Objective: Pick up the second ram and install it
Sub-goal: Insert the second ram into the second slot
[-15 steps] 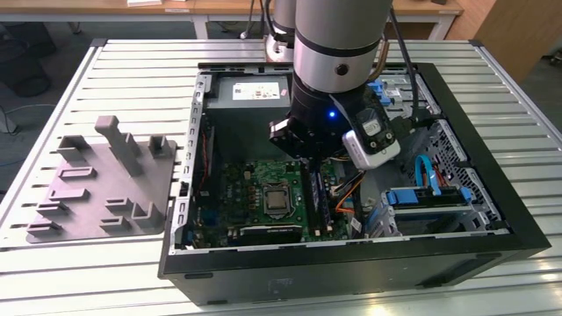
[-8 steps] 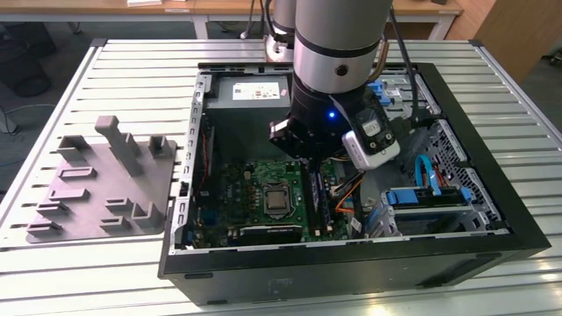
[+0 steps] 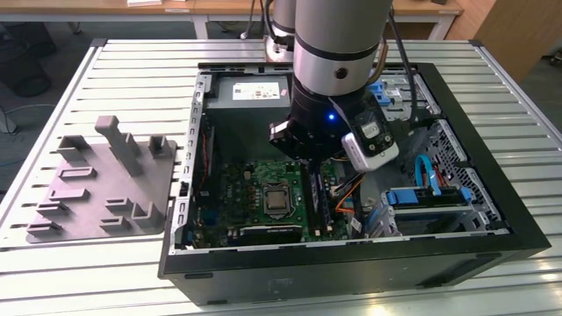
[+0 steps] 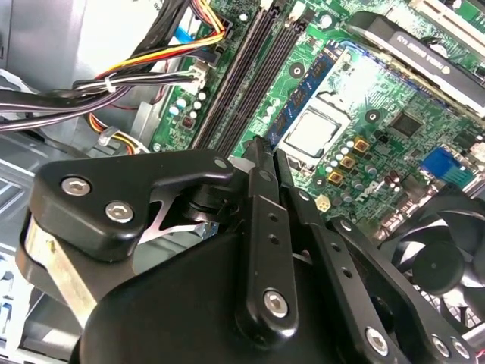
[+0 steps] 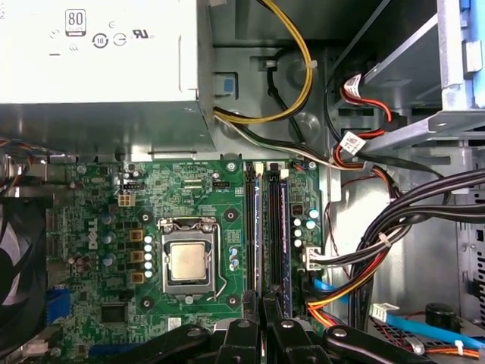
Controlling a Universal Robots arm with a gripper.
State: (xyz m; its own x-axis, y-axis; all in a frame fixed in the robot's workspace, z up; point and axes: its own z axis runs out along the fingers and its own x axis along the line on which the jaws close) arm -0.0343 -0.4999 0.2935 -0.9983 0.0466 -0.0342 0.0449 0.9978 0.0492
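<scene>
Ram over mobo, at gripper tip

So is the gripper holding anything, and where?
Yes. The gripper is above the memory slots, and it holds a ram stick at its tip.

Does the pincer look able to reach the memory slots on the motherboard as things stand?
Likely yes. The pincer hangs right over the slots, and the cables run off to one side, clear of them.
</scene>
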